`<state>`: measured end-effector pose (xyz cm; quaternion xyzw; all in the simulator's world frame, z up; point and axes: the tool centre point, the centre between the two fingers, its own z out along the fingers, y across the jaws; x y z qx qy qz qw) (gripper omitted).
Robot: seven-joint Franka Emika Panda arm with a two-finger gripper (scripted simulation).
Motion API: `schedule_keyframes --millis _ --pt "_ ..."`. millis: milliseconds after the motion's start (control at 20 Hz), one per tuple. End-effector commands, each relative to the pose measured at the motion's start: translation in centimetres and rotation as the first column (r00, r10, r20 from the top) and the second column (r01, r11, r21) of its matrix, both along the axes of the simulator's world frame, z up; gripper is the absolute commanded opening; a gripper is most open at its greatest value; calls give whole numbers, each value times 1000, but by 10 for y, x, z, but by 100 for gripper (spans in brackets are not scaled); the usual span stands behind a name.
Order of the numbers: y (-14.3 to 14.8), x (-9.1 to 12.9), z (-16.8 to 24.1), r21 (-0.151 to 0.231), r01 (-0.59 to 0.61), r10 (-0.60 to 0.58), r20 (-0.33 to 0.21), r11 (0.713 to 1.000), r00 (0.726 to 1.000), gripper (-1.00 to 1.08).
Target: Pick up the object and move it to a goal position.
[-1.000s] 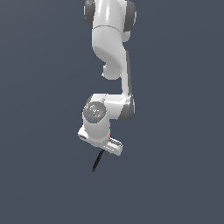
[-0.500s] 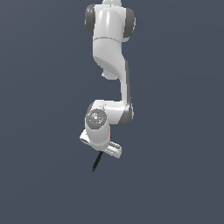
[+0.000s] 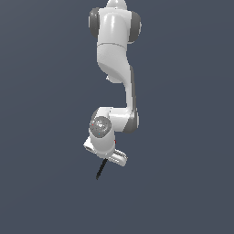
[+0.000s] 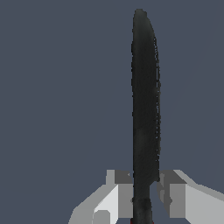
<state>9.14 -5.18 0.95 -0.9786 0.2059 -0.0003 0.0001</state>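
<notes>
Reaching around a flat black knife (image 3: 101, 169), the white arm (image 3: 119, 77) hangs over a plain dark-grey floor (image 3: 183, 183) with its wrist bent low. The gripper (image 4: 145, 192) has both fingers (image 4: 122, 192) open on either side of the knife where blade meets handle, and the wrist view shows the long black blade running straight out past the fingertips, with only a faint trace of red down between them. In the exterior view the knife slants down and toward the exterior view's left from under the hand, its free tip clear of anything else in sight.

It looks light and stiff, and still rests where it was. Being so flat and smooth, it seems apt to swivel or slide between flat pads if the arm swings hard. A hold here near the middle would likely balance it well, though the fingers still have to close. No goal marker shows in either view, so how far the knife has left to travel cannot be judged.
</notes>
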Motion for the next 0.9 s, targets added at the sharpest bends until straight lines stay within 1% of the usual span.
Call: schedule_keyframes --millis 0,500,700,850 --pt "0 0 -2 0 -1 1 -1 1000 1000 -100" --pt "-2 -1 4 0 0 0 -1 1000 1000 -100" --pt "-11 -3 18 0 0 0 -1 1000 1000 -100" --pt "-23 -4 37 0 0 0 -1 1000 1000 -100"
